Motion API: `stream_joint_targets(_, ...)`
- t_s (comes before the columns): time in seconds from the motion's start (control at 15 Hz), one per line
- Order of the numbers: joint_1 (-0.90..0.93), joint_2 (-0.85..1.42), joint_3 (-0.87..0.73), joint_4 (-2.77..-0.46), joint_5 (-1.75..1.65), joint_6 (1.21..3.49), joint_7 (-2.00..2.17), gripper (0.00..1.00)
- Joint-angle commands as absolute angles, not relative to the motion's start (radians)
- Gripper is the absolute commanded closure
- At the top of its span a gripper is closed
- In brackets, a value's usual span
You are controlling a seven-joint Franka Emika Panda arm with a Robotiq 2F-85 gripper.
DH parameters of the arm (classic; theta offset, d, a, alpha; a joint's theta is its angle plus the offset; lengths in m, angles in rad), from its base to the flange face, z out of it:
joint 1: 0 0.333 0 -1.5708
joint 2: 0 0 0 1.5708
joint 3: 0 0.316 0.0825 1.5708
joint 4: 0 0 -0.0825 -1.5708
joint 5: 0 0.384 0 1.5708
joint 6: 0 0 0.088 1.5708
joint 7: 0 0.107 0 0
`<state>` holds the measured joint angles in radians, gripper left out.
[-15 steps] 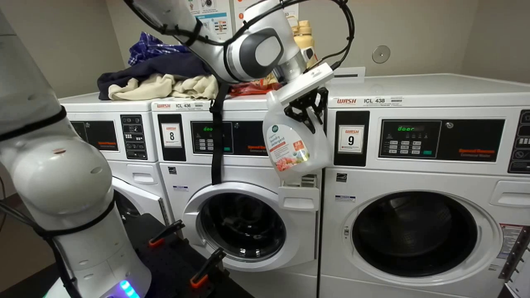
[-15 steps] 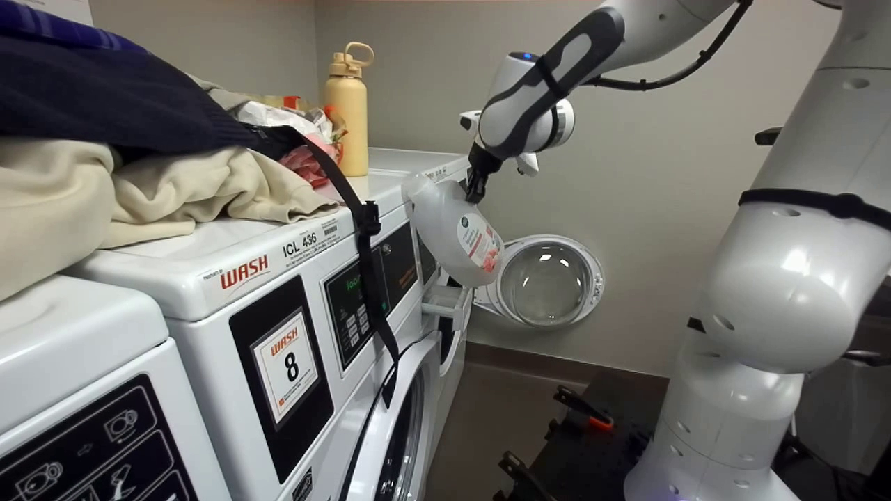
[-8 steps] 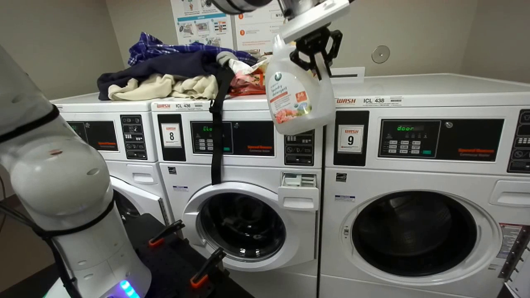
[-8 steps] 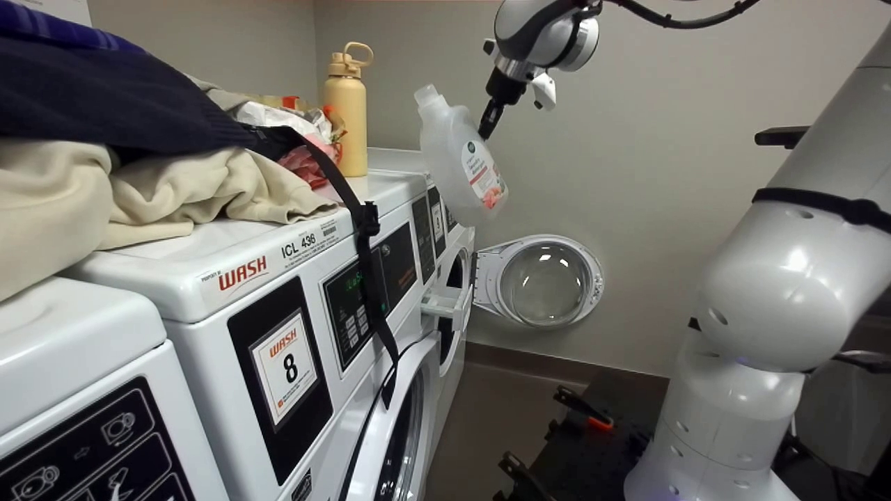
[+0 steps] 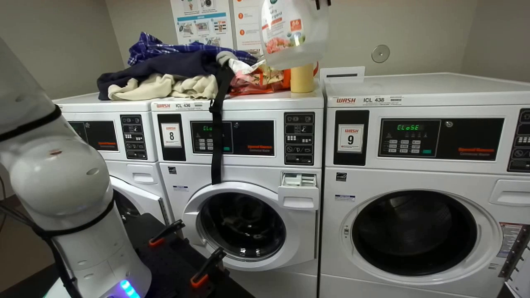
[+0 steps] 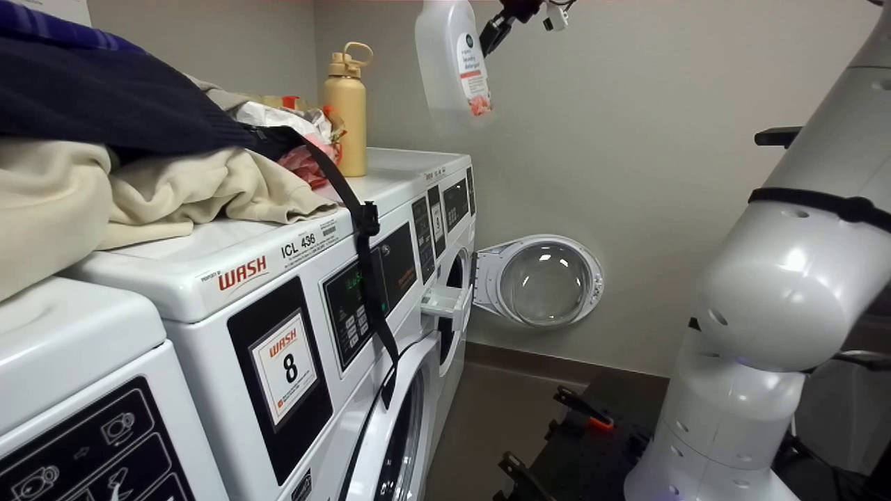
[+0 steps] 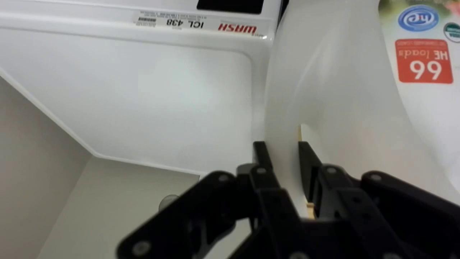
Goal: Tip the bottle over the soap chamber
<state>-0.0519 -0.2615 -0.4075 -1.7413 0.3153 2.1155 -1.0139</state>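
Note:
The bottle, a translucent white jug with a white and orange-red label, hangs in the air, close to upright, in both exterior views [image 5: 312, 47] [image 6: 442, 76]. Its top is cut off in both. My gripper [image 7: 282, 158] is shut on the bottle's handle; the bottle [image 7: 337, 93] fills the right of the wrist view. The fingers [image 6: 493, 33] show at the top of an exterior view; only the fingertips show in an exterior view [image 5: 316, 4]. The soap chamber is an open white drawer [image 5: 299, 198] on washer 8, also in an exterior view [image 6: 459, 313], well below the bottle.
A heap of clothes [image 5: 161, 70], a red bag [image 5: 252, 82] and a tan flask [image 6: 346, 125] stand on washer 8 [image 6: 188, 268]. A black strap [image 5: 217, 145] hangs down its front. Washer 9's round door [image 6: 546, 282] stands open. Clamps [image 5: 207, 269] sit on the robot's black table.
My gripper has carried the bottle steadily upward, from just above the drawer to above the washer tops. The bottle has turned from tilted to nearly upright. The drawer has not moved.

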Motion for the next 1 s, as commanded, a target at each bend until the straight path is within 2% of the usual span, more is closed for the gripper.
stream_joint_targets(0.0,-0.057,-0.126,-0.423,-1.499,0.453,2.023,-1.003,0.94)
stream_joint_targets(0.53,-0.19,0.107,-0.343,-1.316,0.661,1.937,-1.022,0.94)
stream_joint_targets(0.8,-0.249,0.158,-0.265,-1.299,0.65,1.943,-1.025,0.94)
stream_joint_targets(0.93,-0.221,0.167,-0.284,-1.316,0.654,1.952,-1.039,0.94)
